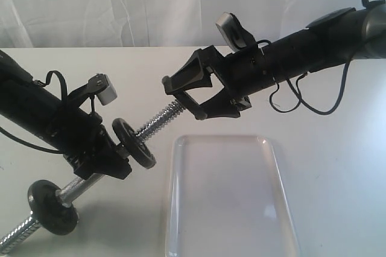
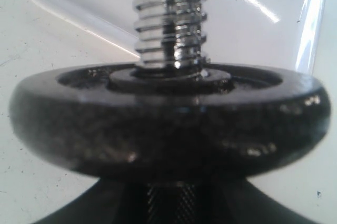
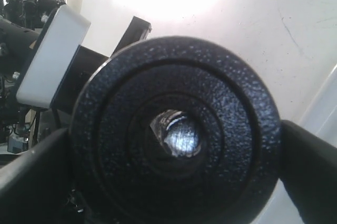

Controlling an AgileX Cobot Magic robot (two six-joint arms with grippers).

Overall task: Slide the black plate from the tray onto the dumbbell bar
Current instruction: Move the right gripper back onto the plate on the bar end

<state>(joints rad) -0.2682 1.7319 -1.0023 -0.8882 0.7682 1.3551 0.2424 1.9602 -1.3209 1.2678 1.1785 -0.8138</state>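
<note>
Right wrist view: my right fingers [image 3: 310, 171], spread wide, clamp the black plate [image 3: 210, 92], off the tray [image 1: 229, 196], its hole facing the dumbbell bar [image 1: 158, 121] tip; left fingers [image 1: 114, 163] grip the bar; sliding it on is left

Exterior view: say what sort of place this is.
Probably a robotics lab bench: plain white table, white curtain backdrop, black left arm and right arm working at a dumbbell bar.

A white tabletop [image 1: 338, 148] meets a pleated white curtain [image 1: 120, 3] behind.
</note>
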